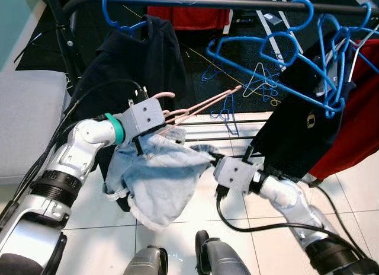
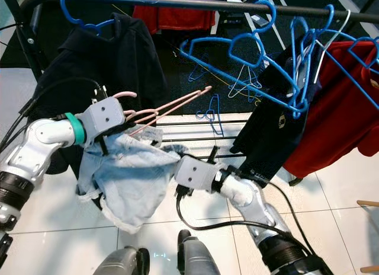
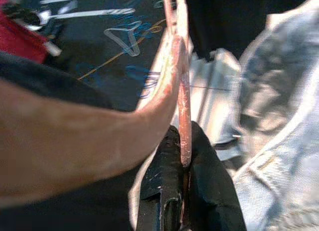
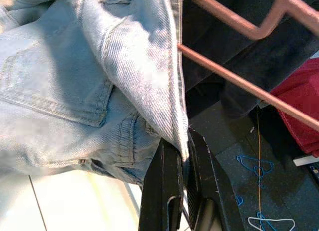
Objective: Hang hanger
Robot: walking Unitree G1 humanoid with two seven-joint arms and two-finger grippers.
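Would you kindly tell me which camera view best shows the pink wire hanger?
The right eye view: the pink wire hanger shows nearly whole, held by the left tool. The left eye view matches; the wrist views show only short stretches of wire.

A clothes rail [image 1: 237,2] runs across the top of the frame. A dark jacket [image 1: 139,61] hangs from it at upper left; a cluster of hangers [image 1: 278,56] and a dark garment [image 1: 302,121] hang at right, beside a garment [image 1: 355,127] at the right edge. At centre left, the left tool [image 1: 155,125] grips a hanger [image 1: 204,105] pointing up-right. Below it denim shorts [image 1: 160,180] hang, with the right tool [image 1: 208,159] pinching their right edge. More hangers [image 1: 260,82] lie on the floor behind the rail.
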